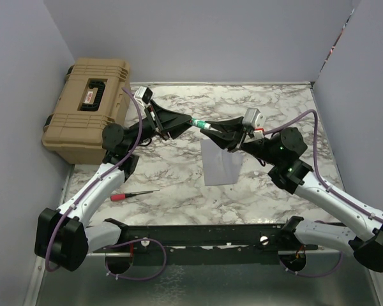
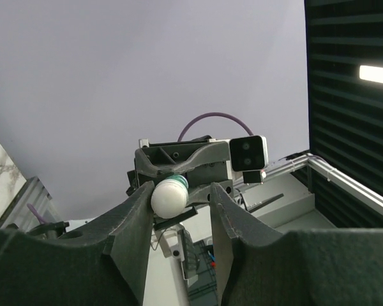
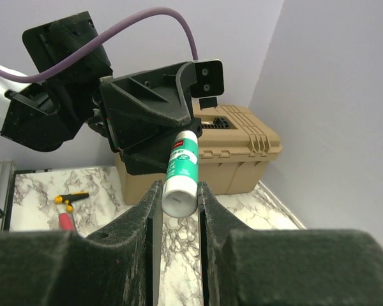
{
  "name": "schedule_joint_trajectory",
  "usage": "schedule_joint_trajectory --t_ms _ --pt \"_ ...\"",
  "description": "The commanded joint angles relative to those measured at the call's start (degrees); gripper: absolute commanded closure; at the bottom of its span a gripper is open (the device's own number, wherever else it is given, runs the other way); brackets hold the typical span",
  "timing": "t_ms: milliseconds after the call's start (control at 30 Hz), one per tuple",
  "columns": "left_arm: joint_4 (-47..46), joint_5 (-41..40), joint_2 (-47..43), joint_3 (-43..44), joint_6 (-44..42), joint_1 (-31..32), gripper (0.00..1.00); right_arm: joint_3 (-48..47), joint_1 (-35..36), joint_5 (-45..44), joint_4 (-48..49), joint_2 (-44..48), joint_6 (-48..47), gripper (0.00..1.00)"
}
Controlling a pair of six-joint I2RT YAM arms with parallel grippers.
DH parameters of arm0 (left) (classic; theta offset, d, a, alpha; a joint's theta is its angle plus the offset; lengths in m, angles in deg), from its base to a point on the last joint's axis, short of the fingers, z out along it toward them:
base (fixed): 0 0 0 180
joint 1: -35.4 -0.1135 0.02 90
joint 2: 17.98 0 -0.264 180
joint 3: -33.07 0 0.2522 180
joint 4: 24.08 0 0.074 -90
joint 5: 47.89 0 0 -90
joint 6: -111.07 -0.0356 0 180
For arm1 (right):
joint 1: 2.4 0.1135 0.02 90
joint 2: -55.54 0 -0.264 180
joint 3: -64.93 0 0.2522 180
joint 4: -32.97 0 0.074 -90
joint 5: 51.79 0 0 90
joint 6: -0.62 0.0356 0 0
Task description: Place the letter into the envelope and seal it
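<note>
Over far edge of envelope point(image 1: 221, 164), flat on tabletop point(image 1: 175, 209), glue stick point(image 1: 201, 125) pinched by right jaws; letter unseen. Thin, limp paper judged best taken by flap edge

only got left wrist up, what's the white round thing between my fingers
observer: one end of a glue stick. The right wrist view shows its green and white label, and the right hand is shut on its body.
operator: where's the envelope
observer: in the top view the envelope lies flat on the marble table, with its far edge hidden by the right hand.
operator: letter in yet
observer: no letter shows in any view. I cannot tell whether it is inside the envelope.
</note>
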Motion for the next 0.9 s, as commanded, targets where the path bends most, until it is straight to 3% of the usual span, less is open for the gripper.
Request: schedule_joint_trajectory --t_ms 0,433,467,667,733,867 --pt "1.8 0.2 0.1 1.2 -2.2 -0.9 0.63 -2.2 -0.4 1.0 -2.9 0.4 -0.7 0.99" --pt "4.0 1.2 -0.5 1.2 -3.8 -0.9 0.84 -2.6 -0.5 -0.7 -1.1 -1.3 -0.3 0.99" --pt "4.0 1.2 -0.6 1.1 -3.9 -0.9 0.87 -2.3 -0.4 -0.8 -0.2 -1.4 -0.2 0.97" --pt "4.0 -0.5 -1.2 0.3 -2.8 -0.9 0.94 0.4 -0.5 2.8 7.4 -2.5 -2.3 0.50" --pt "4.0 -1.0 -1.2 -0.1 -2.4 -0.9 0.95 0.2 -0.4 3.8 9.5 -3.9 -3.2 0.44" --pt "3.9 -2.2 -1.6 -0.2 -1.8 -0.9 0.95 -0.2 -0.4 5.0 14.8 -7.2 -3.5 0.42"
